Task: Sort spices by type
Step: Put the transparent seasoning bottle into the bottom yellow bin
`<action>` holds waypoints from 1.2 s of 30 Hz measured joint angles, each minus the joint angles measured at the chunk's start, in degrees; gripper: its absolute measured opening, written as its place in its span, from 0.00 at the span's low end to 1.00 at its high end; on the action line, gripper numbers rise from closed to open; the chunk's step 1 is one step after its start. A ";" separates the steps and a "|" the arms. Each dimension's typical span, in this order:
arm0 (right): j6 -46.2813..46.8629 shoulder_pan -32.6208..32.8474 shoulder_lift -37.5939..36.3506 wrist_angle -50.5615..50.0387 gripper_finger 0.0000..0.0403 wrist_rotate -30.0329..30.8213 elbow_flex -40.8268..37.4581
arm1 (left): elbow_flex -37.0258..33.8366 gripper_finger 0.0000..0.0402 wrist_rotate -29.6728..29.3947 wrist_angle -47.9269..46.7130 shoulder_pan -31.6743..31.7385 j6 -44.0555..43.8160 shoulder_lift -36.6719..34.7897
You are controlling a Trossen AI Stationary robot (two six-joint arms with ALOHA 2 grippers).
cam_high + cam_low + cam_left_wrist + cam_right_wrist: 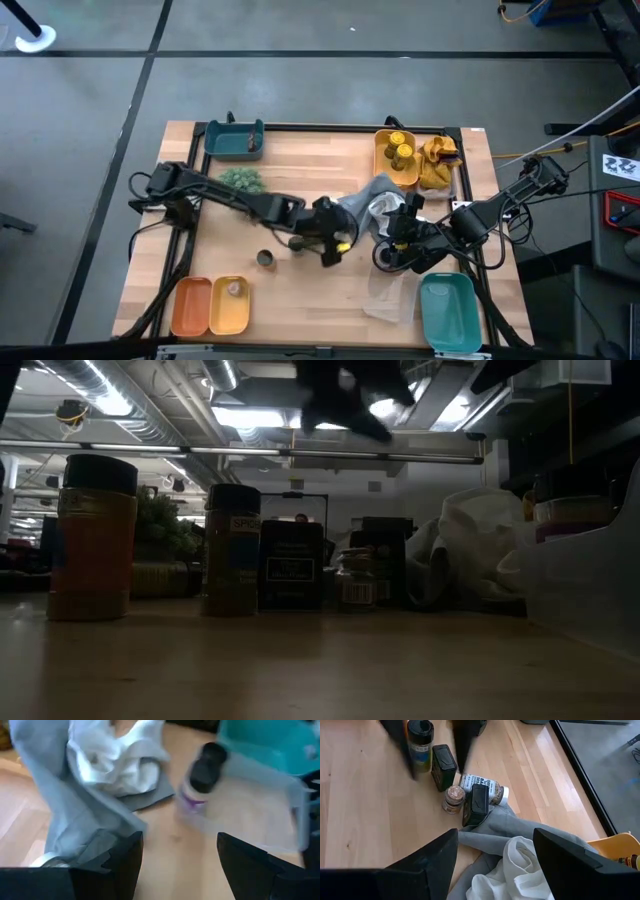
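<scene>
Spices mid-table: I see a dark tin [443, 766], a brown-lidded jar [454, 799], a second dark tin [477, 804] and a toppled white-labelled jar [487, 785] clustered beside the grey cloth [505, 827]. More jars [399, 148] sit in the far yellow tray [383, 160]. Left gripper [177, 852] hovers over the cluster, jaws spread, empty. Right gripper [492, 855] just right of it, jaws spread too.

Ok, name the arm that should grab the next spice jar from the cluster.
Left. The left gripper hangs open at the dark-lidded yellow jar in the spice cluster; the right gripper, also open, sits back over the crumpled grey and white cloths.
</scene>
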 joint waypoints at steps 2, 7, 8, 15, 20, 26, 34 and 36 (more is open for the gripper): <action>0.00 0.00 0.00 -0.04 0.64 -0.02 0.00 | 0.00 0.59 1.39 -0.56 1.77 0.04 1.41; 0.00 -0.01 0.00 -0.07 0.64 -0.38 0.00 | 0.00 0.59 2.99 -4.41 4.72 -0.47 4.54; 0.00 0.00 0.00 -0.09 0.64 -0.37 0.00 | 0.00 0.59 3.21 -5.51 5.07 -0.54 4.92; -0.66 0.00 0.00 -0.17 0.64 -0.44 0.00 | -0.03 0.59 3.28 -9.04 5.67 -1.49 6.49; -1.66 -0.01 0.00 -0.11 0.64 -0.43 0.02 | -0.17 0.59 3.28 -9.00 5.43 -0.61 8.65; -1.68 0.00 -0.02 -0.13 0.64 -0.44 0.02 | -0.17 0.59 3.18 -8.48 5.74 -0.36 10.76; -1.68 -0.02 -0.02 -0.09 0.64 -0.43 0.02 | -0.17 0.59 3.12 -8.51 5.85 -0.03 13.03; -1.68 -0.02 -0.02 -0.11 0.64 -0.41 0.02 | -0.17 0.59 3.17 -8.92 5.83 0.72 13.04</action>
